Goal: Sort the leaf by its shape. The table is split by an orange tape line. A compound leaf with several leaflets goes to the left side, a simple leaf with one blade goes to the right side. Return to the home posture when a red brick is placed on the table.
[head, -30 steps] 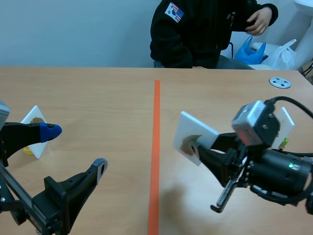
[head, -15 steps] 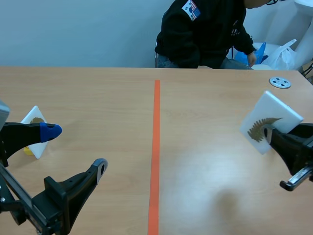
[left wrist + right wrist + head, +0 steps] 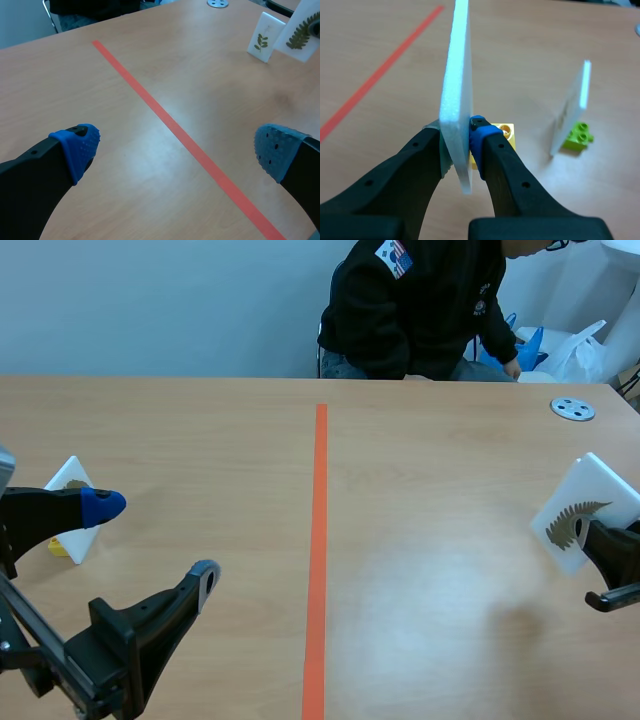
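Right gripper [image 3: 456, 145] pinches a white leaf card [image 3: 590, 505], seemingly compound-leaved, right of the tape line [image 3: 318, 540]; left gripper [image 3: 176, 147] spread wide.

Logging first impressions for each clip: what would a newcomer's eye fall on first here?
First, the white leaf card pinched in the right gripper at the table's far right, showing a feathery, many-leaflet leaf. Then the orange tape line down the table's middle, and the left gripper open on the left side, with another card standing behind its finger.
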`<action>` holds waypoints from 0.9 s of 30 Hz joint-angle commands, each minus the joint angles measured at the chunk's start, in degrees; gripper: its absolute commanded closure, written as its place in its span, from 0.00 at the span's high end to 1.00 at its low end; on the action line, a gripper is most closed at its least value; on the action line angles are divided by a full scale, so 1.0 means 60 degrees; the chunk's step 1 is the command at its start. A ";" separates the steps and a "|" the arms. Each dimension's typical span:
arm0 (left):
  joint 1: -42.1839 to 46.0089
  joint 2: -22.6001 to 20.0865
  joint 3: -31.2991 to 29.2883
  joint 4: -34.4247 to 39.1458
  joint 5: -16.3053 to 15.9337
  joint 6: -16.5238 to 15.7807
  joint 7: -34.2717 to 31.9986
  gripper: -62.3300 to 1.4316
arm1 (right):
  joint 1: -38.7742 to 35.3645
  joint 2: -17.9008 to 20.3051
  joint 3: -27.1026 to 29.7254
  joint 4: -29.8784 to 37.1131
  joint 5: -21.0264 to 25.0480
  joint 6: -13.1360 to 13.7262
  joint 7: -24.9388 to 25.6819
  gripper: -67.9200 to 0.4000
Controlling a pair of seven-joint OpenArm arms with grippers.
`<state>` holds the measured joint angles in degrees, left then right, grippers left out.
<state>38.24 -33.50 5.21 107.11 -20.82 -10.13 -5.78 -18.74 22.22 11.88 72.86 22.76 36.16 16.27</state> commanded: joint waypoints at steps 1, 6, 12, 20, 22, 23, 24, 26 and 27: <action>-0.0033 0.0000 -0.0069 0.0095 -0.0062 -0.0015 -0.0135 1.00 | 0.0448 0.0157 0.0011 -0.0259 0.0186 -0.0131 0.0157 0.03; -0.0033 0.0000 -0.0069 0.0095 -0.0062 -0.0015 -0.0135 1.00 | 0.1231 0.0157 0.0011 -0.1413 0.0182 -0.0386 0.0080 0.03; -0.0033 0.0000 -0.0069 0.0095 -0.0062 -0.0015 -0.0135 1.00 | 0.1865 0.0157 0.0011 -0.2339 0.0178 -0.0641 0.0062 0.03; -0.0033 0.0000 -0.0069 0.0095 -0.0062 -0.0015 -0.0138 1.00 | 0.2040 0.0106 0.0007 -0.2601 0.0138 -0.1198 -0.0117 0.03; -0.0033 0.0000 -0.0069 0.0095 -0.0062 -0.0015 -0.0135 1.00 | 0.2040 0.0047 -0.0004 -0.2608 0.0120 -0.1344 -0.0182 0.03; -0.0033 0.0000 -0.0069 0.0095 -0.0062 -0.0015 -0.0135 1.00 | 0.2040 0.0015 -0.0044 -0.2634 0.0076 -0.1453 -0.0200 0.03; -0.0033 0.0000 -0.0069 0.0095 -0.0062 -0.0015 -0.0138 1.00 | 0.2040 0.0000 -0.0120 -0.2667 0.0066 -0.1570 -0.0197 0.03; -0.0033 0.0000 -0.0069 0.0095 -0.0062 -0.0015 -0.0138 1.00 | 0.2044 0.0000 -0.0342 -0.2743 0.0066 -0.1730 -0.0186 0.03; -0.0033 0.0000 -0.0069 0.0095 -0.0062 -0.0015 -0.0138 1.00 | 0.2040 0.0000 -0.0444 -0.2743 0.0062 -0.1861 -0.0189 0.03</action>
<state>38.24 -33.50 5.21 107.11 -20.82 -10.13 -5.78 -7.35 21.87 9.78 56.03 22.72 25.50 14.24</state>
